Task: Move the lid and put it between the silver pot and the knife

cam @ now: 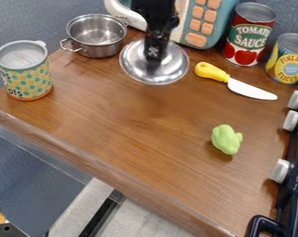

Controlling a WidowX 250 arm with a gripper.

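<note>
Lid is between the silver pot and the knife, so placement looks nearly done; whether the tool over its middle is apart or clamped, I cannot tell. Release or withdrawal may remain.

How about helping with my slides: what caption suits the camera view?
Black tool at the silver lid, between the silver pot and yellow-handled knife on a wooden counter.
</note>
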